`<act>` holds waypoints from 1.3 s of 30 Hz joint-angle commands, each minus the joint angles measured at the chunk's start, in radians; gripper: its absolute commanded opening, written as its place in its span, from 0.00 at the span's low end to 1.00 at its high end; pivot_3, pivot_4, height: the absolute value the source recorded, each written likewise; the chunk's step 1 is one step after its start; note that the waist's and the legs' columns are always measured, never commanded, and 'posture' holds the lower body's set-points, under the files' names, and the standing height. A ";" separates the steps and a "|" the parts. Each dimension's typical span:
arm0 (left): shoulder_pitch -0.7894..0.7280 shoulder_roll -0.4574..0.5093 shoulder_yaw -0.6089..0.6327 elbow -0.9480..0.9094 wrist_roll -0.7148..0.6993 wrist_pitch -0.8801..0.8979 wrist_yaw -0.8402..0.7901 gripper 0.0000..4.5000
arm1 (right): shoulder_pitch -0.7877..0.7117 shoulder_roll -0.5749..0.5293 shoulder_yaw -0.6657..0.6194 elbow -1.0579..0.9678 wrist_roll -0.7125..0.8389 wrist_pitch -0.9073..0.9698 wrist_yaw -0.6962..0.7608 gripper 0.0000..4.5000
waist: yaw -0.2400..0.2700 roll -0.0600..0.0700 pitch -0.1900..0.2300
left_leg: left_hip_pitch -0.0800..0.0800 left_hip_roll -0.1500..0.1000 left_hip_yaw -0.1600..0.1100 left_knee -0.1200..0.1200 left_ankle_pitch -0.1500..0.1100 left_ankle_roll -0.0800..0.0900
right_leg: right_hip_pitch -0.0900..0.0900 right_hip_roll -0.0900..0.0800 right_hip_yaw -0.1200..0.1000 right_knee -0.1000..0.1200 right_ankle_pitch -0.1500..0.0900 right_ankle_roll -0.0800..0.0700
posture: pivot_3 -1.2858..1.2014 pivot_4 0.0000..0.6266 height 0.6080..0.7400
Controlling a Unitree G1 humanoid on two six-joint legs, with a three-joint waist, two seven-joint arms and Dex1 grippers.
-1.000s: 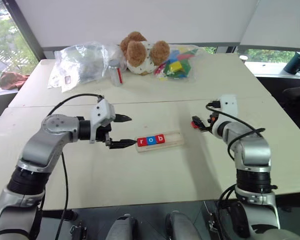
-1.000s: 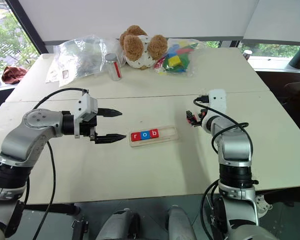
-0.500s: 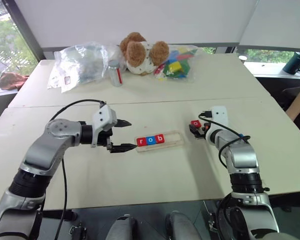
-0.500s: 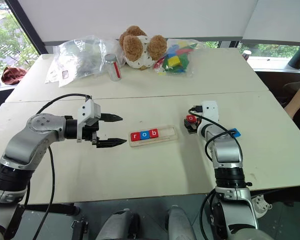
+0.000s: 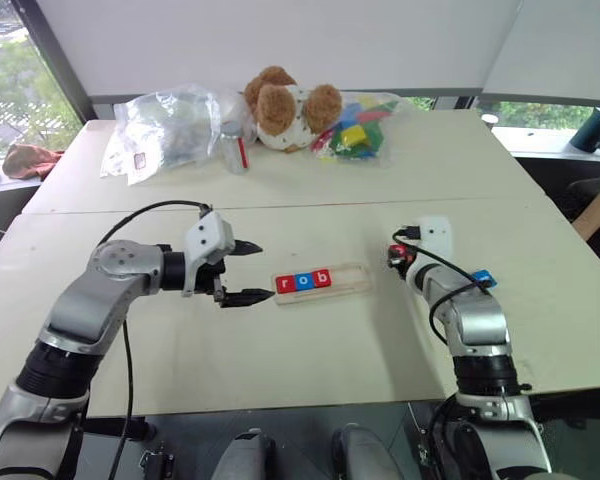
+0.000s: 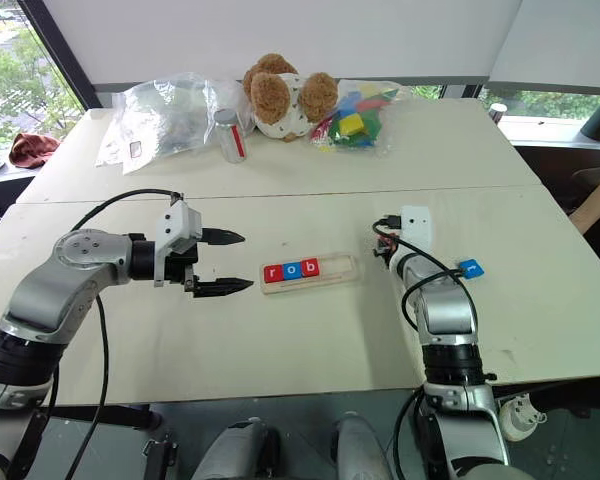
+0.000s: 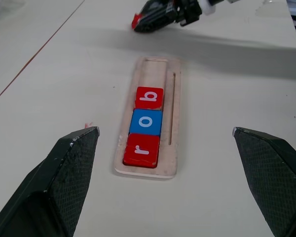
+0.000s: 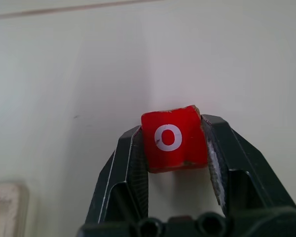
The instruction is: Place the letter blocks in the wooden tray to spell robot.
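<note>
Near the middle of the tabletop (image 5: 280, 350) lies the wooden tray (image 5: 320, 281) holding tiles r, o, b at its left end, while the right gripper (image 8: 175, 148) just beside its empty end pinches a red o tile (image 8: 173, 138), a blue tile (image 6: 470, 268) rests toward the right edge, and the left gripper (image 5: 248, 272) hovers wide apart.

Teddy bear (image 5: 283, 105), clear bags (image 5: 170, 125), can (image 5: 234, 146) at table (image 5: 310, 170) far edge.
</note>
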 commanded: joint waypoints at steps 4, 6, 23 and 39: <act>-0.053 -0.020 -0.022 0.057 0.030 -0.056 -0.033 1.00 | 0.135 0.110 -0.009 -0.335 -0.007 0.274 -0.083 0.26 | -0.009 0.000 0.000 | 0.001 -0.001 0.003 0.001 -0.001 0.002 | 0.001 0.000 0.001 -0.001 0.000 0.000 | 0.52 0.24 1.00; -0.063 -0.033 -0.030 0.072 0.035 -0.064 -0.037 1.00 | 0.130 0.151 -0.037 -0.318 -0.015 0.293 -0.118 0.26 | -0.008 0.000 0.000 | 0.003 -0.001 0.003 0.001 -0.001 0.002 | 0.001 0.001 0.001 -0.002 0.000 0.000 | 0.52 0.24 1.00; -0.047 -0.027 -0.020 0.110 0.061 -0.109 -0.071 1.00 | 0.057 -0.100 -0.007 -0.351 0.066 0.225 0.086 0.99 | -0.006 0.000 0.000 | 0.007 0.000 0.003 0.000 -0.001 0.002 | 0.005 0.003 0.001 -0.002 0.000 0.000 | 0.52 0.24 1.00; -0.029 0.012 -0.034 0.078 0.071 -0.107 -0.135 1.00 | -0.018 -0.787 0.216 0.367 0.198 -0.717 1.188 0.99 | -0.006 -0.001 0.001 | 0.008 0.002 0.004 0.000 -0.004 0.007 | 0.011 0.002 0.001 -0.014 0.000 0.000 | 0.52 0.24 1.00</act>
